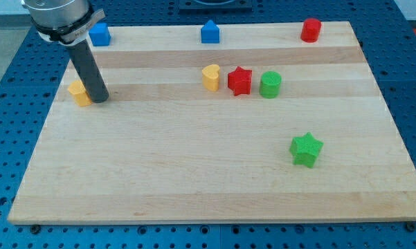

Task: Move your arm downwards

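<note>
My tip [101, 99] rests on the wooden board [194, 187], touching a yellow block [77, 91] on its left side; shape unclear, partly hidden by the rod. It grips nothing, having no jaws. No readable writing anywhere. Above the tip: blue block [99, 34]. To its right: yellow heart [210, 77], red star [239, 81], green cylinder [270, 84]; beyond, blue block [210, 32], red cylinder [311, 30]. Lower right: green star [306, 149]. Bare wood lies below the tip down to the board's bottom edge. Blue perforated table [7, 104] surrounds it.
</note>
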Available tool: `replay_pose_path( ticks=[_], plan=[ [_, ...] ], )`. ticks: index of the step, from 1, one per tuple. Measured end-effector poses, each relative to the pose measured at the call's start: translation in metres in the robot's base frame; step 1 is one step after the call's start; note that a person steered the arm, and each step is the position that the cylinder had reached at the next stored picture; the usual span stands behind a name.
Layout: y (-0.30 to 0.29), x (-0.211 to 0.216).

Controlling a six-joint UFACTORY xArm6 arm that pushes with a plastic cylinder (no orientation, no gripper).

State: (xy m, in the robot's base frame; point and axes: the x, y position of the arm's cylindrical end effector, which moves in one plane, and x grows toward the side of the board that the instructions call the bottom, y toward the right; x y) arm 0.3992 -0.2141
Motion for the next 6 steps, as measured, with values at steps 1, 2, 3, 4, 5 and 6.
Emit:
replay_pose_path(
  ticks=[1, 2, 3, 4, 5, 6],
  plan=[
    [0.009, -0.007],
    [0.015, -0.009],
    [0.016, -0.009],
    [0.031, -0.011],
    [0.053, -0.017],
    [0.062, -0.029]
  ],
)
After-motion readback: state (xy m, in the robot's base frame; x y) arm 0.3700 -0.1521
